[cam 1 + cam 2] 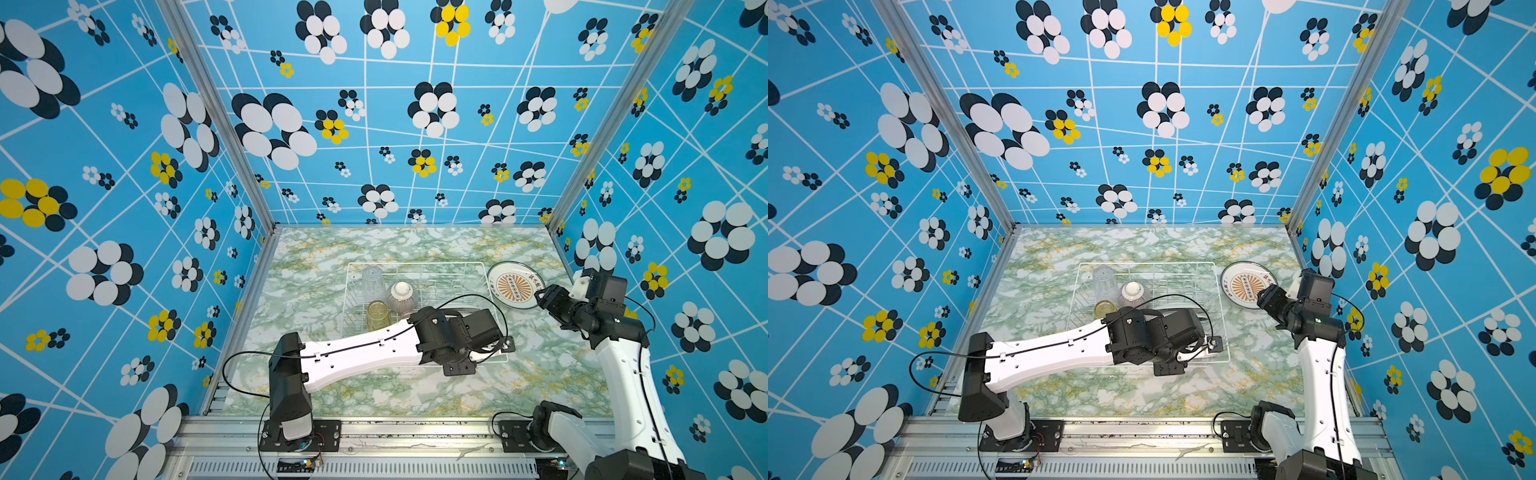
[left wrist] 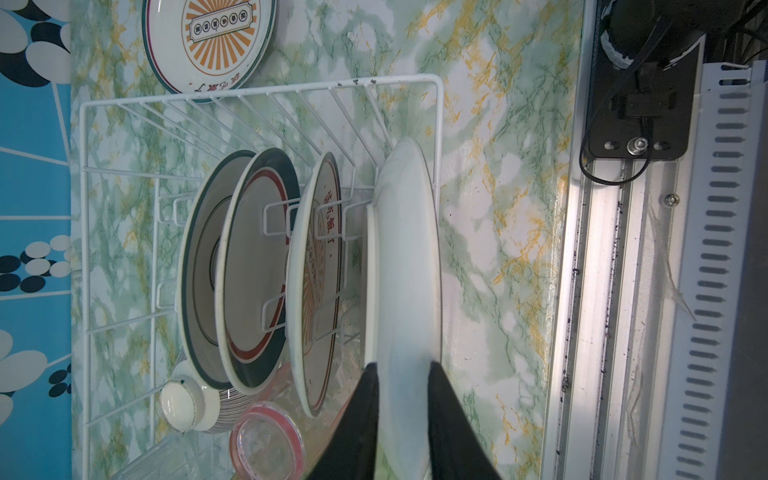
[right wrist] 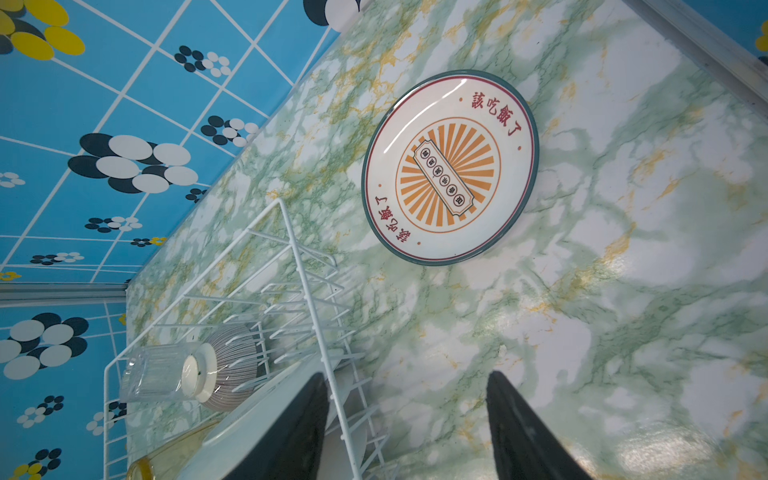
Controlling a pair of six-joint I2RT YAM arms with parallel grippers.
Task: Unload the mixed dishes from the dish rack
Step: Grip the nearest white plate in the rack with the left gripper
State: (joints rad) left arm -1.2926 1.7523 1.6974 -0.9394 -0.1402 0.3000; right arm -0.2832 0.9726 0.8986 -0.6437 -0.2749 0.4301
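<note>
White wire dish rack [image 2: 257, 85]: plain white round plate [image 2: 409, 249] stands on edge in its end slot, edge-on to the left gripper [image 2: 403, 370], which is part open over its rim. Left arm is nearer, so the lift likely runs up along the plate's plane. Right gripper [image 3: 407, 376] is spread and empty beside the rack.

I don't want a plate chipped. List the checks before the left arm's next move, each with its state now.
1. Left gripper closed on the white plate at its rim, a finger on each face: not yet.
2. White plate upright in the dish rack: ok.
3. Gap to the neighbouring printed plate: ok.
4. Its lower rim free of the rack: cannot tell.
5. Right gripper open, empty, outside the rack: ok.
6. Bare table beside the flat plate for set-down: ok.
</note>
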